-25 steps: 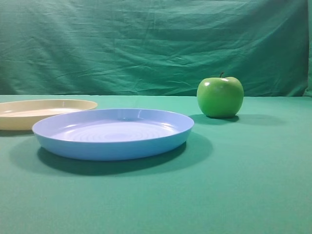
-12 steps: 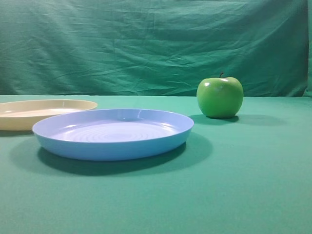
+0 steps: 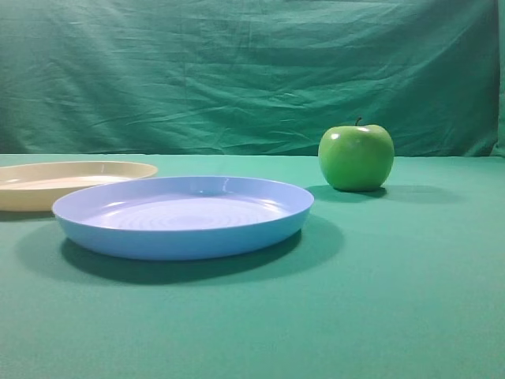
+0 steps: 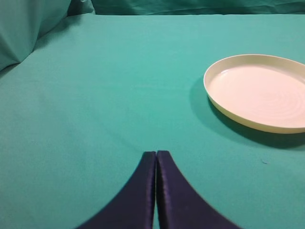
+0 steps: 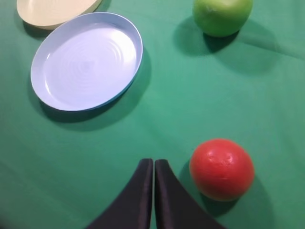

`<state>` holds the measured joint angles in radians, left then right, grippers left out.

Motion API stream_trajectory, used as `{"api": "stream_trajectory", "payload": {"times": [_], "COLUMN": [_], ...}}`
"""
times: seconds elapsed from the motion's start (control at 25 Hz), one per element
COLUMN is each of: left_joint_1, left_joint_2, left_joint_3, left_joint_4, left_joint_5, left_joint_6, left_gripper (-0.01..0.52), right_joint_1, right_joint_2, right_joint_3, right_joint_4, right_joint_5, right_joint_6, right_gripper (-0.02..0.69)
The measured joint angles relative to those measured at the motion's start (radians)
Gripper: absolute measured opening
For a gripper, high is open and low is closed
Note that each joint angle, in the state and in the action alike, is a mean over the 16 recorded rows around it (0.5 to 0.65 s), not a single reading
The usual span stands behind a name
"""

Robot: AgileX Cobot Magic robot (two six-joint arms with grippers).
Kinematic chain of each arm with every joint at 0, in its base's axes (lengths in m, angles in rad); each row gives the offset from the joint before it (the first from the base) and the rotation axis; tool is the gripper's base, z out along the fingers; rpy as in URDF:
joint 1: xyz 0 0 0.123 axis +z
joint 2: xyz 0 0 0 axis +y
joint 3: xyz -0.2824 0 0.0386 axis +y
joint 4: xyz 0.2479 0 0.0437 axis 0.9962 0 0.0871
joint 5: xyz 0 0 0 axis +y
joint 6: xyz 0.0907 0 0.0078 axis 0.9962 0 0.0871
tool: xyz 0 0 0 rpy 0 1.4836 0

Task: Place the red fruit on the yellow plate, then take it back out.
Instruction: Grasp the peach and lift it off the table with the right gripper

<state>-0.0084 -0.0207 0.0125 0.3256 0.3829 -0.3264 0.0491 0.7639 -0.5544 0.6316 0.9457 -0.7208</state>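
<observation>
The red fruit (image 5: 221, 168) lies on the green cloth in the right wrist view, just right of my right gripper (image 5: 153, 161), which is shut and holds nothing. The fruit does not show in the exterior view. The yellow plate (image 3: 75, 175) rests at the far left of the exterior view, partly behind the blue plate, and is bare inside. In the left wrist view the yellow plate (image 4: 259, 93) lies up and to the right of my left gripper (image 4: 156, 153), shut and apart from it. The top left corner of the right wrist view also catches the yellow plate (image 5: 55, 10).
A light blue plate (image 3: 185, 215) sits in the middle of the exterior view; that same blue plate (image 5: 86, 59) is ahead and left of the right gripper. A green apple (image 3: 356, 156) stands behind it to the right, and the apple (image 5: 222, 15) shows at the top of the right wrist view. Green cloth backdrop (image 3: 252, 71) behind.
</observation>
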Motion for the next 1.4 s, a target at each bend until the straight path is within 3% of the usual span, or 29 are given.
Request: {"api": "stream_trajectory", "payload": {"times": [0.52,0.76,0.88,1.24,1.4], "left_joint_1": [0.0,0.0,0.0,0.0,0.0], "left_joint_2": [0.0,0.0,0.0,0.0,0.0], "left_joint_3": [0.0,0.0,0.0,0.0,0.0], "left_joint_4": [0.0,0.0,0.0,0.0,0.0], "left_joint_5": [0.0,0.0,0.0,0.0,0.0], "left_joint_6": [0.0,0.0,0.0,0.0,0.0], "left_gripper": [0.0,0.0,0.0,0.0,0.0], "right_joint_1": [0.058,0.114,0.137,0.15,0.15], "right_joint_2": [0.174,0.244,0.283,0.412,0.478], "right_joint_3": [-0.027,-0.04,-0.044,-0.052,-0.053], "right_joint_4": [-0.234,-0.296,-0.297,-0.267,-0.253], "right_joint_5": [0.005,-0.048,-0.084,-0.192,-0.232], "right_joint_6": [0.285,0.308,0.286,0.215,0.21], "right_gripper": [0.0,0.034,0.112,0.47,0.598]}}
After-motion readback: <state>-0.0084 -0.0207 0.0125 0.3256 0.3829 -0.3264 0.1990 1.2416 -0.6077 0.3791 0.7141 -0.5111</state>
